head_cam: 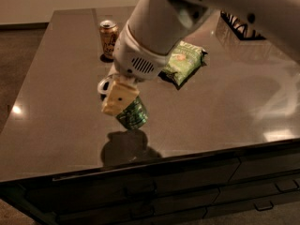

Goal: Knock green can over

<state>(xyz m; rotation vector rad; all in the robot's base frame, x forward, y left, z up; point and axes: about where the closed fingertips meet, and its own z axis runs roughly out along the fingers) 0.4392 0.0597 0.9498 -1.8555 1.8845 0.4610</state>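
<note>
Item: green can (133, 115), tilted, above the table near its front edge, clamped in the gripper's jaws. Handling: probably light, thin-walled, slick and apt to roll. Nearby: gold can (108, 39) and chip bag (185, 60), both behind and apart, probably not in your way.

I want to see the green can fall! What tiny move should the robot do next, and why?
Probably open the jaws and let the green can fall. The gripper's fingers are around its middle, and the can looks tilted, not lying flat on the table yet.
</note>
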